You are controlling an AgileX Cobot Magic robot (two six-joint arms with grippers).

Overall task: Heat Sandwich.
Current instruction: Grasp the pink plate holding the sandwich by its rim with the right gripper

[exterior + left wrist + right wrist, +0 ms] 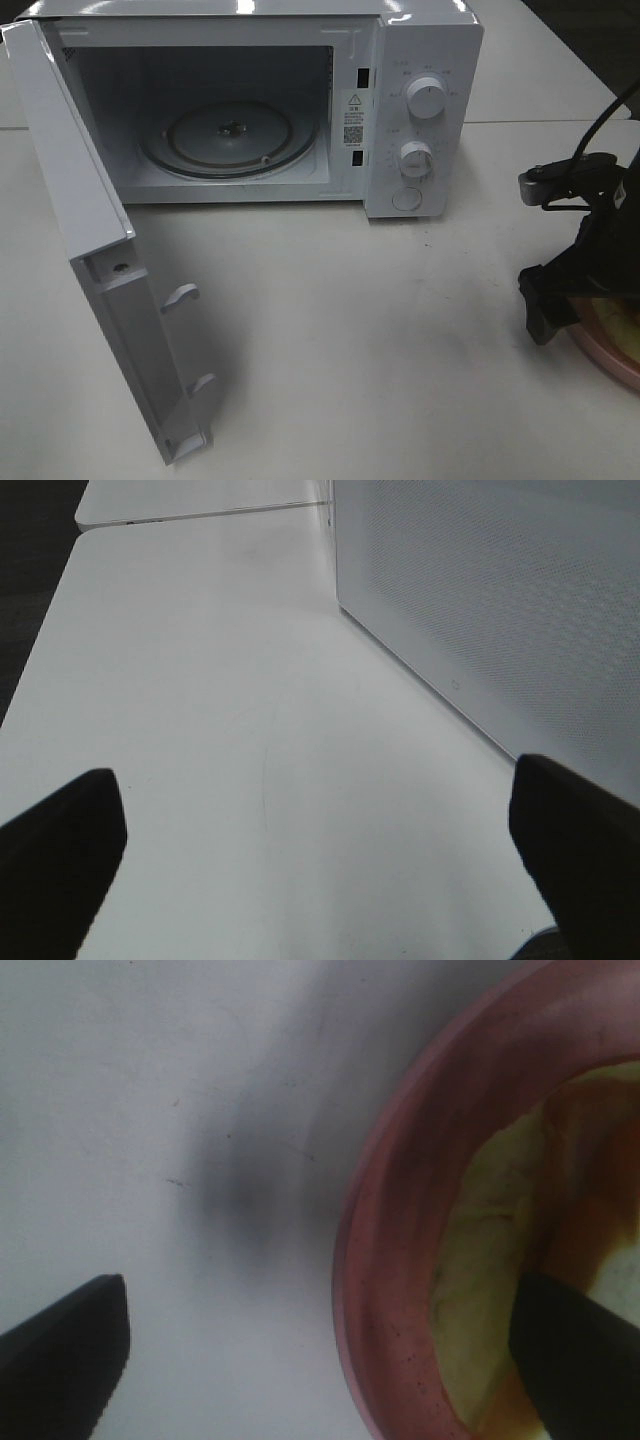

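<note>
At the bench's (350,340) right edge, toward the front, the sandwich (490,1210) lies on a pink plate (385,1260). In the high view the right arm (590,250) above hides most of it. The right jaws are wide apart and hold nothing. 1 finger (575,1355) is over the sandwich inside the plate's rim, and the other (60,1355) is over bare bench outside it. Whether the inner finger touches the bread cannot be told. The sandwich shows pale yellow filling and orange-brown crust.

Near the front left corner stands the free edge of the microwave's door (100,300), swung wide open, with 2 latch hooks (182,293) on its inner face. The left jaws are also wide apart and hold nothing, their fingers (60,865) low over bare bench. A white dotted panel (500,600) of the microwave is just beside them; whether it is door or side wall cannot be told.

The microwave (420,40) sits along the back edge, its cavity open toward the front with a glass turntable (228,140) inside. Its right panel carries 2 knobs (428,98), 1 above the other, and a round button (407,199) below.
</note>
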